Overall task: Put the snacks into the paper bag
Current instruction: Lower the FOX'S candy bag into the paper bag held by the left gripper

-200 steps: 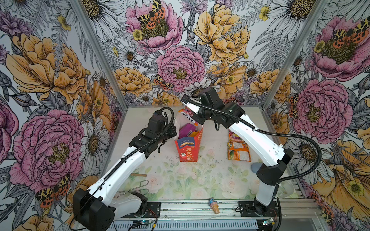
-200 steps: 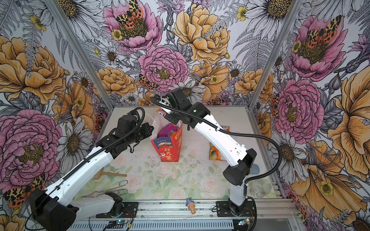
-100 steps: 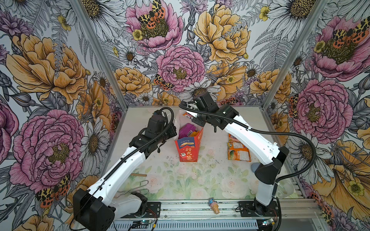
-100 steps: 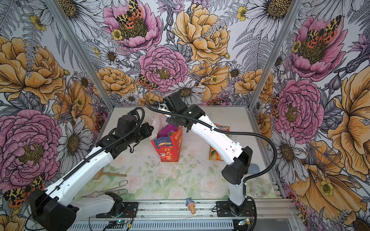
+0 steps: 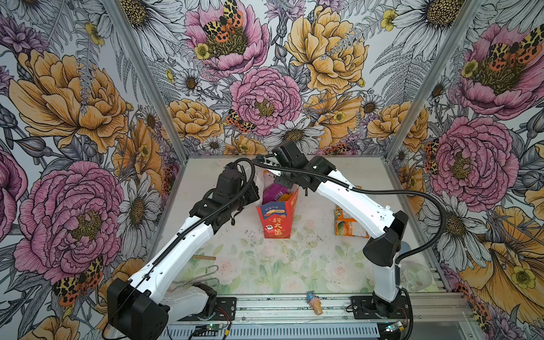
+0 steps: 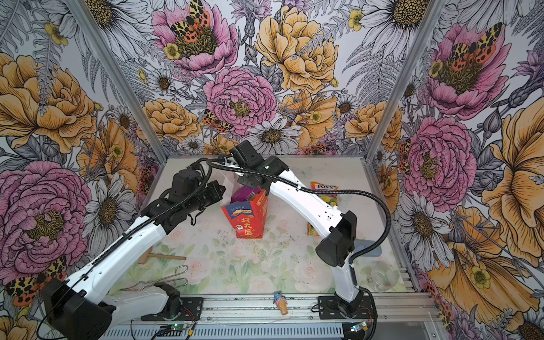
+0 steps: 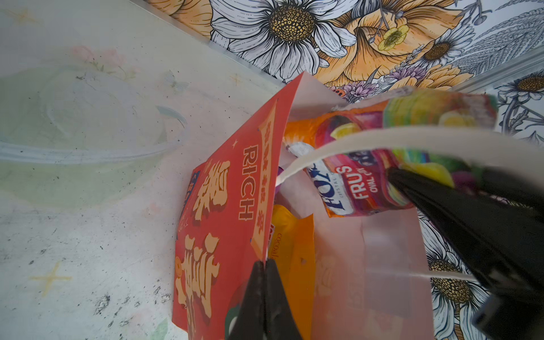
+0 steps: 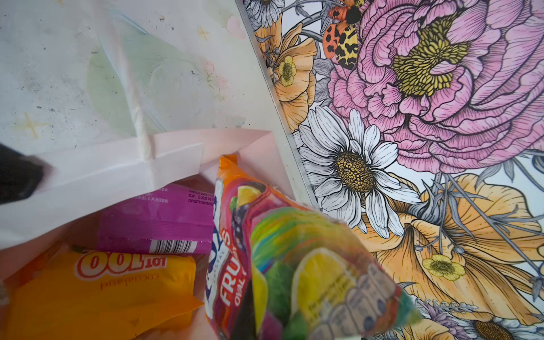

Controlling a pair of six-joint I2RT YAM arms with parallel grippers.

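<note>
Glossy multicolour FOX'S candy packet [image 8: 294, 265] at the mouth of the red-and-white paper bag [image 5: 276, 219]
The bag stands on the table [image 5: 265, 265], an orange-and-white plastic packet [image 5: 346, 228] lying to its right. The left hand [image 7: 263, 270] is pressed together on its red rim. Inside lie a yellow-orange packet [image 8: 97, 294] and a purple one [image 8: 153, 220]. The right hand [image 7: 397, 178] pinches the candy packet above them.
</note>
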